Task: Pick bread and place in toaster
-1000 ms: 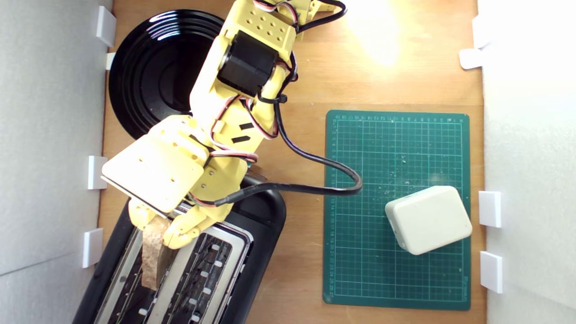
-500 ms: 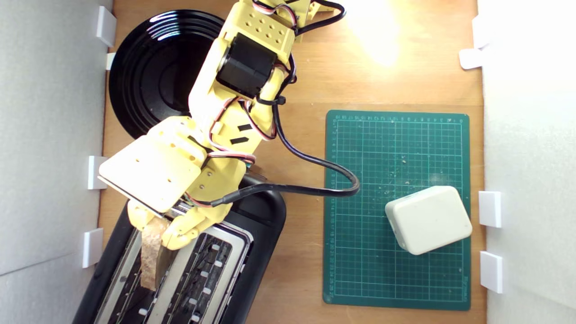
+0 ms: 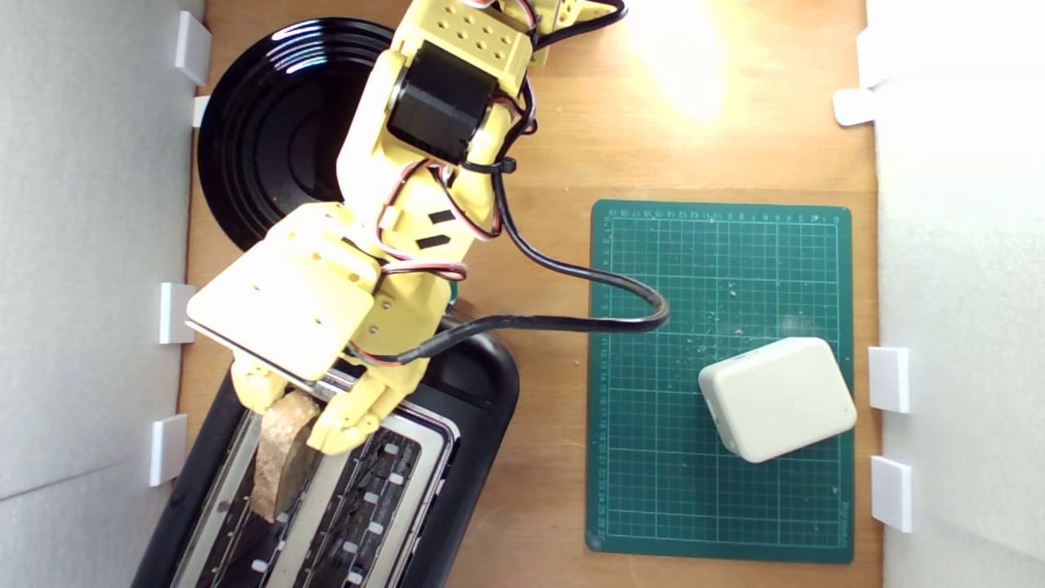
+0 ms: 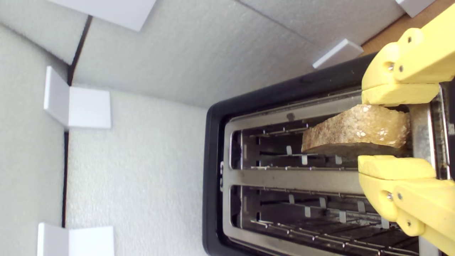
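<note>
While the two yellow jaws of the gripper (image 4: 394,129) sat on each side of the bread (image 4: 355,133), it was hard to tell if they squeezed it or had let go; one jaw touched the crust, and the other looked a tiny bit apart from it. In the wrist view the bread stood on its edge, partly down in one slot of the toaster (image 4: 284,179), with its top sticking out above the silver plate. Its long side ran the same way as the slot, and it reached out from between the jaws along the slot. The other slot beside it had nothing in it. In the exterior view the bread (image 3: 277,457) sat in the lower left of the frame, just under the gripper (image 3: 298,420), in the slot nearer that frame's left edge. My guess was that the next move needed the jaws to spread wide and lift straight up, so the bread could drop the rest of the way. Further out, a black plate (image 3: 261,139) lay at the upper left, and a white block (image 3: 775,398) rested on a green mat (image 3: 718,269) at the right.
</note>
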You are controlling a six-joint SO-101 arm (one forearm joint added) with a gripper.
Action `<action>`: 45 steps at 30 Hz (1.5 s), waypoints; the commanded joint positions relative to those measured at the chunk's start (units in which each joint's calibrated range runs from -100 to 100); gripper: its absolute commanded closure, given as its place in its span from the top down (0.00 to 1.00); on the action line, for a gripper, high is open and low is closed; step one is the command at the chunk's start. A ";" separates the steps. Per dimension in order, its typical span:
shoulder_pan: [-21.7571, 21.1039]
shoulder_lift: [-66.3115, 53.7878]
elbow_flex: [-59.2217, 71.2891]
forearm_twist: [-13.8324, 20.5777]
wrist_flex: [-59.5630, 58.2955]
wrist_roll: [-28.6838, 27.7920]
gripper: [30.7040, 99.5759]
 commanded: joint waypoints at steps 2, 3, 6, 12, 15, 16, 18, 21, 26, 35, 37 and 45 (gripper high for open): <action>-0.60 -3.28 -0.71 -0.81 -0.24 0.65 0.71; -0.60 -3.44 -0.71 -0.81 -0.24 0.65 0.71; -0.60 -4.44 -0.81 -0.81 -0.33 0.71 0.71; -0.03 -9.52 -0.71 -0.81 -0.24 3.22 0.71; 0.21 -13.59 -0.71 -0.81 -0.33 4.63 0.71; 0.21 -14.92 -0.81 -0.81 -0.33 4.89 0.71; 0.05 -18.17 -0.81 -0.81 -0.33 4.74 0.71; -0.68 -23.41 -0.71 -3.17 -0.41 3.32 0.71; -0.84 -31.23 -0.53 -12.41 -0.41 -0.23 0.60; -14.06 -38.14 0.10 -11.42 -0.24 -15.56 0.40; -17.92 -38.88 0.47 -8.24 -0.07 -18.28 0.38; -24.53 -39.97 0.65 -5.80 0.27 -26.50 0.27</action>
